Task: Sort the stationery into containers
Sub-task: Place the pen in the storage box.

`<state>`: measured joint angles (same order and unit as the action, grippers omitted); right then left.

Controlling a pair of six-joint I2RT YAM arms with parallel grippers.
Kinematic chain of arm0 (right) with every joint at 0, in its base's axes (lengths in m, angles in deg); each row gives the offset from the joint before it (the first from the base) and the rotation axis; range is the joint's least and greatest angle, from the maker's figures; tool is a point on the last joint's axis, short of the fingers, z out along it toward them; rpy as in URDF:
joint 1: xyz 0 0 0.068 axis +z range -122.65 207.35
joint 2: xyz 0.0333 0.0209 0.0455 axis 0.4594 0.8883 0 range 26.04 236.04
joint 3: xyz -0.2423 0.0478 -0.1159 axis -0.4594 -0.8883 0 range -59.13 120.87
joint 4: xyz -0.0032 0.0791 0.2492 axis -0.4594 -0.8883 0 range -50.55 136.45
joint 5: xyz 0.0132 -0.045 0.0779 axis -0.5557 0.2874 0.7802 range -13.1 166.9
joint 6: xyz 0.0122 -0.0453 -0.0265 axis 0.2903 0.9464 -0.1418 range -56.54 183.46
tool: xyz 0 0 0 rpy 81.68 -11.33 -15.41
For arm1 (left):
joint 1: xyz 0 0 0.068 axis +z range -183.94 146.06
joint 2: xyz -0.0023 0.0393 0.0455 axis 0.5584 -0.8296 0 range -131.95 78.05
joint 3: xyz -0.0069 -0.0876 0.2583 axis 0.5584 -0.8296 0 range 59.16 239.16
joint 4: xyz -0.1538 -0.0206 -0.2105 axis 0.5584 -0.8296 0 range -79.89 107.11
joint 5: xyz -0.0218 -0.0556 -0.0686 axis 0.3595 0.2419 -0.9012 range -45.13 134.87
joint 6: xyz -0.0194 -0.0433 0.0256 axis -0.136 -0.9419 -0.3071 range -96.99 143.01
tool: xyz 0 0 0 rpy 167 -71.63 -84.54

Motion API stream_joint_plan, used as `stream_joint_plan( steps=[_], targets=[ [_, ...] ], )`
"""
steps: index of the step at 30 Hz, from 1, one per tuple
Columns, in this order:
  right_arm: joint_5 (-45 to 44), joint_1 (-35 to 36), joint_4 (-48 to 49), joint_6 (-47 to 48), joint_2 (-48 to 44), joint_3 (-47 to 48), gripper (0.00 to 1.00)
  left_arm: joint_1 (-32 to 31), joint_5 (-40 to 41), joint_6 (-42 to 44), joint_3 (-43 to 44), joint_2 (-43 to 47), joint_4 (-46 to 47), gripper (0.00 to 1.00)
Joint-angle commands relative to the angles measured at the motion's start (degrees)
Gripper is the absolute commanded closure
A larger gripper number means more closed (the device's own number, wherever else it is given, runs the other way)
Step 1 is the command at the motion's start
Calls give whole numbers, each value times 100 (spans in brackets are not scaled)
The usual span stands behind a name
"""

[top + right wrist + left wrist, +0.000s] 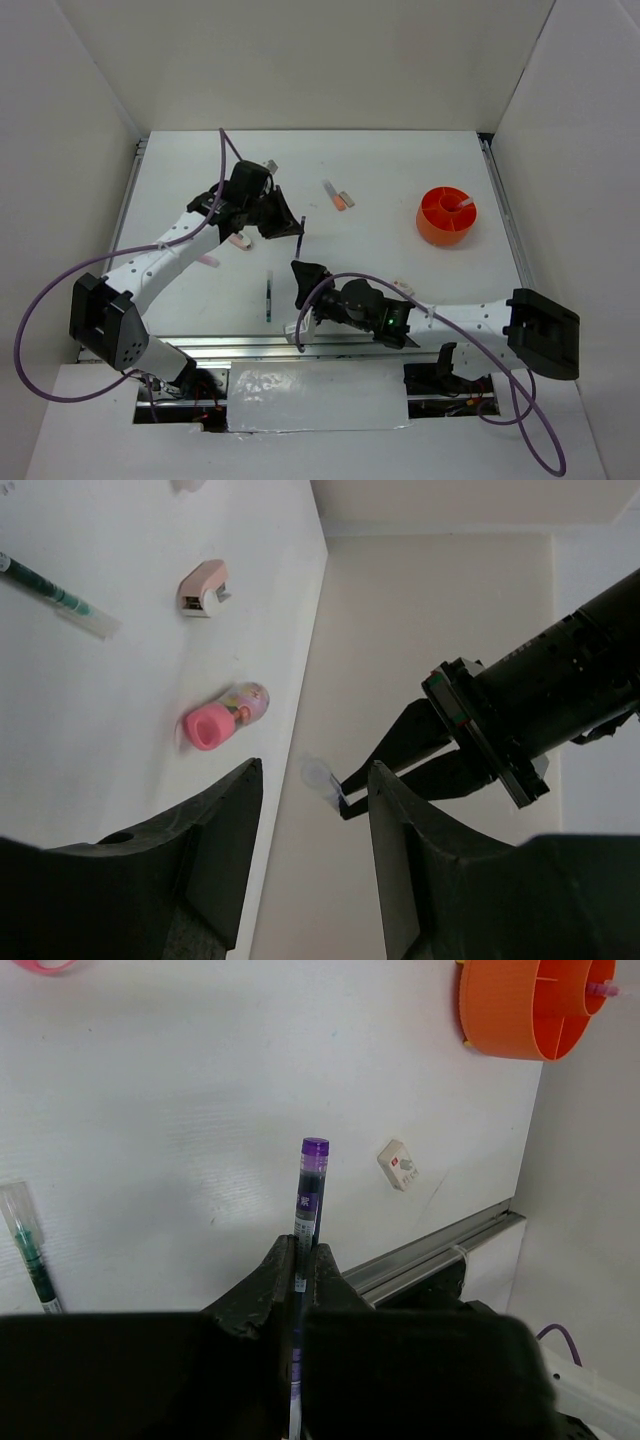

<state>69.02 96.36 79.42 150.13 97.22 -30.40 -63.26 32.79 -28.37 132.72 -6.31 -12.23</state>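
Purple pen [313, 1175], one of two pens in view, is clamped between the left gripper's [302, 1252] jaws and held off the table [400, 160], its capped end sticking out past the fingertips. From above, that end points at the right gripper [315, 772] and lies near it. The right gripper's jaws stand apart and grasp nothing. In the right wrist view the pen's tip shows in the gap between them; whether it has reached them I cannot tell.

The second pen, a green pen [270, 295], lies flat on the table between the two arms. One orange tub [432, 228] sits well apart at the right, with one pale stick [461, 203] leaning inside it. Two small pieces [340, 197] lie side by side near the table's middle. One pink tube [225, 715] and one pink block [203, 588] lie on the left, and one white block [400, 1165] lies near the front edge.
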Motion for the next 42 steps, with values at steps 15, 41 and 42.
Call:
stream_joint_plan(
  steps=[15,41,42],
  targets=[
    [384,-265,517,262,353,396,87,-56,-225,-75,-184,139,271,99],
    [1130,-6320,-3745,-7375,476,4281,100,1860,-1138,2492,458,631,1361,1],
    [1261,-6478,-3858,-7454,467,4255,100,1877,-1183,2509,336,614,1378,1]
  ],
)
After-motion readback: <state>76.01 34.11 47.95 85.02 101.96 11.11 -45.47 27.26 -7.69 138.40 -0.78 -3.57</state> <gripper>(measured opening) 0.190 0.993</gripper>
